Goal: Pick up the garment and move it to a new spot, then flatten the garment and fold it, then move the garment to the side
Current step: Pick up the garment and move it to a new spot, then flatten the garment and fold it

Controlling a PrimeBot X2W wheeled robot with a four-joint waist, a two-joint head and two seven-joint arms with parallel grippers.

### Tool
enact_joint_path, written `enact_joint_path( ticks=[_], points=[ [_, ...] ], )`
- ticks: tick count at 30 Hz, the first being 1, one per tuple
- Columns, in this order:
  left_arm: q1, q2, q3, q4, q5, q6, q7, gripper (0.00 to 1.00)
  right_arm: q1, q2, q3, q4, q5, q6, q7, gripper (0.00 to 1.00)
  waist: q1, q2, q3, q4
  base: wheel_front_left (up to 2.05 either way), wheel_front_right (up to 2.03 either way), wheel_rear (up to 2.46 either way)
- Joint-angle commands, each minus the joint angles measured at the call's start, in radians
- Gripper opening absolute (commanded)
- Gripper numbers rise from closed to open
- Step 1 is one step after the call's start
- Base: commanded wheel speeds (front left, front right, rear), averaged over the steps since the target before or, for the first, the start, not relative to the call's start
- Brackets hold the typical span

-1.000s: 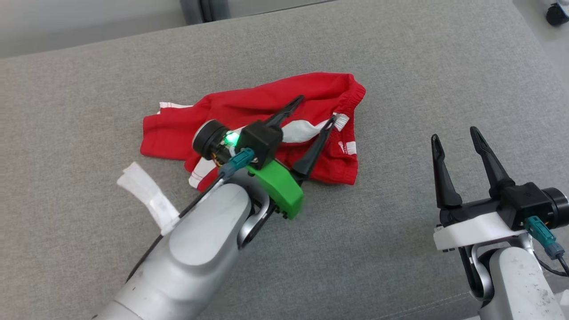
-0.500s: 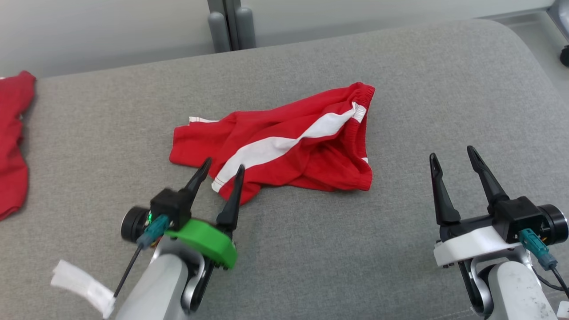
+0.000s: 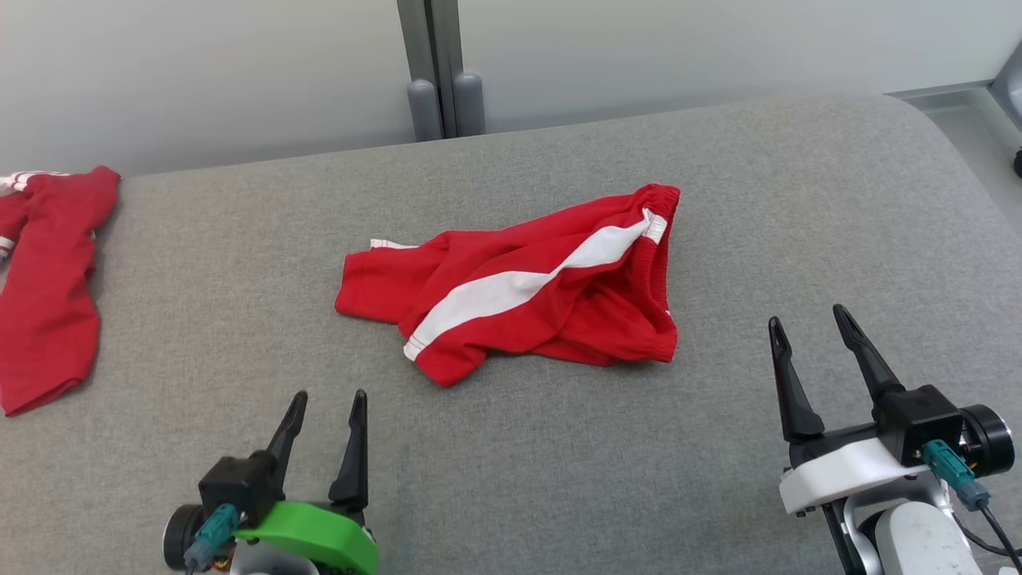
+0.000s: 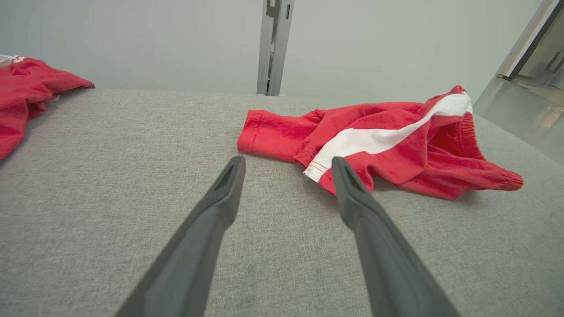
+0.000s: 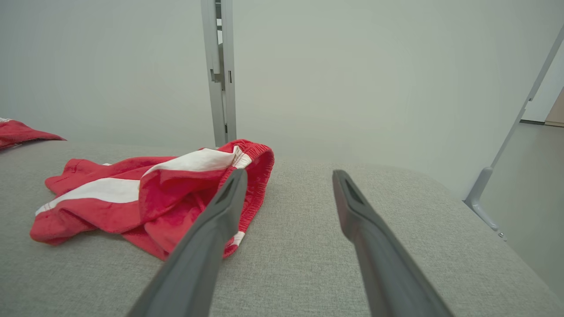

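Observation:
The garment [image 3: 527, 291] is a pair of red shorts with a white side stripe, lying crumpled in the middle of the grey cushioned surface [image 3: 559, 455]. It also appears in the left wrist view as the garment [image 4: 383, 136] and in the right wrist view as the garment [image 5: 145, 193]. My left gripper [image 3: 329, 399] is open at the lower left, short of the shorts' near hem, with nothing between its fingers. Near the lower right my right gripper [image 3: 806, 319] stands open and empty, right of the waistband. The left gripper [image 4: 286, 165] and right gripper [image 5: 286, 176] show spread fingers.
A second red garment [image 3: 44, 279] lies at the far left edge of the surface, also seen as red cloth [image 4: 26, 88]. A grey post [image 3: 435, 68] stands behind the back edge before a pale wall. The surface rounds off at the right [image 3: 958, 160].
My left gripper has pulled back from over the shorts to the lower left, empty. The camera view has shifted upward, bringing the second red garment into sight. The right gripper has barely moved.

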Motion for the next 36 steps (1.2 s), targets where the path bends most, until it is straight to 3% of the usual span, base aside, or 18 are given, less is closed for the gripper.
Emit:
enact_joint_path(
  ticks=[1,11,36],
  points=[
    [0.024,-0.007,0.014,-0.008,0.012,-0.005,-0.001,1.00,0.015,-0.004,0.000,0.005,0.002,-0.001,-0.002,1.00,0.0000,0.0000,-0.008,-0.003,0.00,0.00,0.00],
    [0.093,-0.028,0.103,-0.053,0.035,-0.007,-0.001,1.00,0.013,-0.004,0.015,0.026,0.001,-0.001,-0.002,1.00,0.0000,0.0000,-0.026,-0.008,0.00,0.00,0.00],
    [0.110,-0.034,0.095,-0.087,0.041,-0.007,-0.001,1.00,0.026,-0.004,0.018,0.069,0.021,-0.001,-0.002,1.00,0.0000,0.0000,-0.048,0.010,0.00,0.00,0.00]
  ],
)
